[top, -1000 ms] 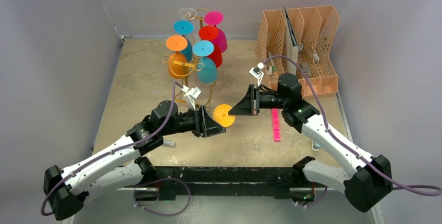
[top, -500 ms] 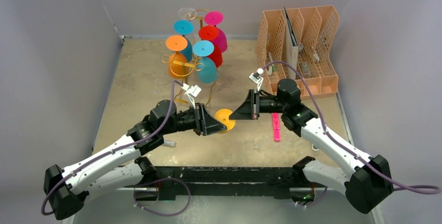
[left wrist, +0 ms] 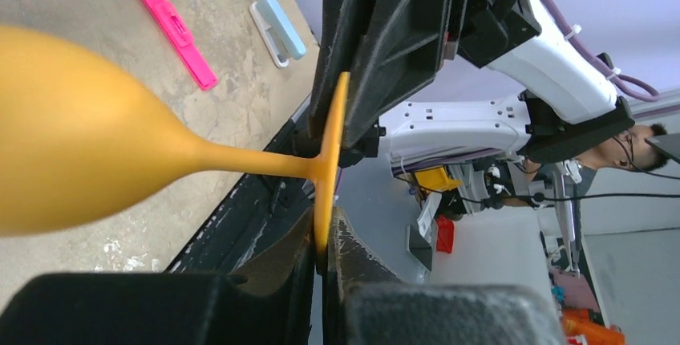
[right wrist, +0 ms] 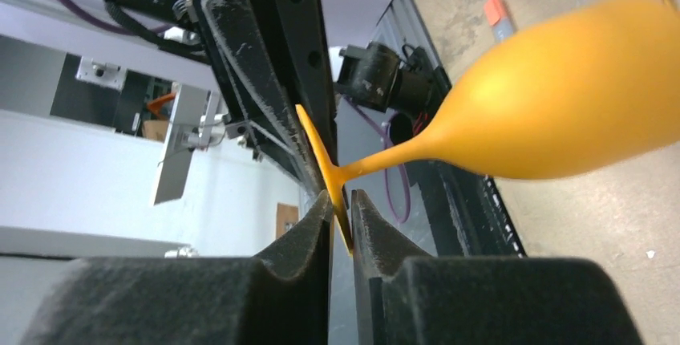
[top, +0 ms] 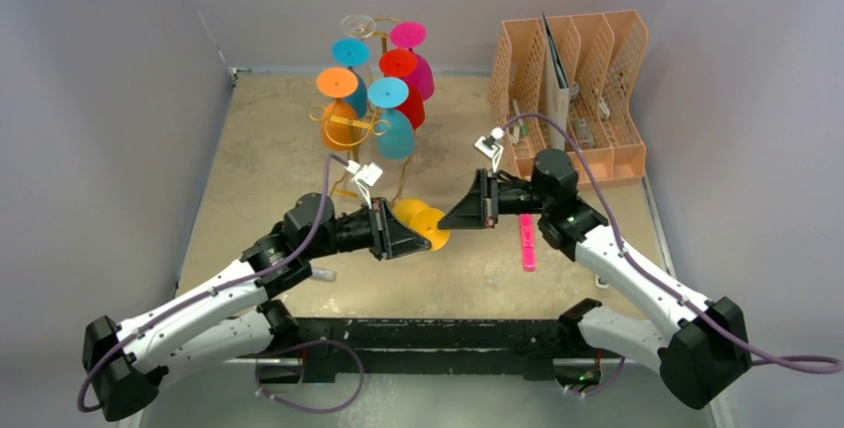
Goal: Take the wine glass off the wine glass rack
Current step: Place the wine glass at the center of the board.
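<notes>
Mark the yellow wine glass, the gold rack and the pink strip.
yellow wine glass [left wrist: 80,144], left wrist view, on its bowl.
gold rack [top: 364,126], top view, on its curled front wire.
pink strip [top: 527,241], top view, on its middle.

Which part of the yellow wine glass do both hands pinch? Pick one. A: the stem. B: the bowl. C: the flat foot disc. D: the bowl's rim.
C: each wrist view shows the foot disc of the yellow wine glass edge-on between closed fingers, those of the left hand and of the right hand.
</notes>
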You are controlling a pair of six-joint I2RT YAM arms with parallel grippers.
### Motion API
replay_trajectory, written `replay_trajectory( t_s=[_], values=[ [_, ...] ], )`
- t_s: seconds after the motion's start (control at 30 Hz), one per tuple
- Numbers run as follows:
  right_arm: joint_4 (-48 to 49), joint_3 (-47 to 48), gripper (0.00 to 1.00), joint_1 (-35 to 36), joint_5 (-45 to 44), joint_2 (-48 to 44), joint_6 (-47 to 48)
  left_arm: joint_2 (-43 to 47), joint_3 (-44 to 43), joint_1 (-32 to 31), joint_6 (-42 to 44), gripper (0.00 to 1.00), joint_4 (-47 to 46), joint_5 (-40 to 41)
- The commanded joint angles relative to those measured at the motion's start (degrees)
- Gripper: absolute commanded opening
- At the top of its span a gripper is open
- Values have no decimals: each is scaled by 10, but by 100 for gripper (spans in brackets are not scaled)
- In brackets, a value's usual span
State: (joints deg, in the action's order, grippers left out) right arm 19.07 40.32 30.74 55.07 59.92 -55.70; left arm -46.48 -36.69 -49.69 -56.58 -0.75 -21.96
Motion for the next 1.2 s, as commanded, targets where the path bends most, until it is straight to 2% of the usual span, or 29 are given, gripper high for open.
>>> replay_trajectory(
  t_s=[0.0, 0.1, 0.2, 0.27, 0.43, 0.57, 0.63, 0.73, 0.83, 1.0, 1.07, 1.17],
  values=[
    [-88, 65, 24, 3, 65, -22, 29, 5, 17, -11, -9, 0, -59, -15],
    [-259, 123, 52, 3, 49, -41, 131, -8, -16, -13, 32, 0, -2, -12],
    [-377, 174, 77, 2, -13, -61, 193, -34, -58, -18, 80, 0, 74, -22],
    [-434, 218, 85, 3, -33, -58, 232, -44, -75, -21, 108, 0, 110, -28],
    [-515, 307, 91, 3, -98, -38, 271, -24, -67, -23, 169, 0, 118, -52],
    [-578, 339, 95, -2, -200, -16, 287, -1, -62, -24, 223, 0, 136, -61],
    [-595, 346, 96, -14, -217, 2, 275, 5, -53, -24, 270, 0, 142, -86],
    [-576, 349, 96, -45, -162, 20, 236, 11, -56, -24, 345, 0, 188, -103],
    [-512, 327, 96, -74, -111, 24, 197, 20, -50, -24, 408, 0, 187, -144],
    [-433, 293, 99, -120, 15, 57, 134, 36, -50, -24, 524, 0, 192, -252],
    [-460, 293, 99, -123, 14, 68, 141, 49, -57, -24, 570, 0, 195, -291],
    [-503, 302, 99, -123, 19, 79, 196, 74, -57, -24, 624, 0, 198, -299]
  ],
)
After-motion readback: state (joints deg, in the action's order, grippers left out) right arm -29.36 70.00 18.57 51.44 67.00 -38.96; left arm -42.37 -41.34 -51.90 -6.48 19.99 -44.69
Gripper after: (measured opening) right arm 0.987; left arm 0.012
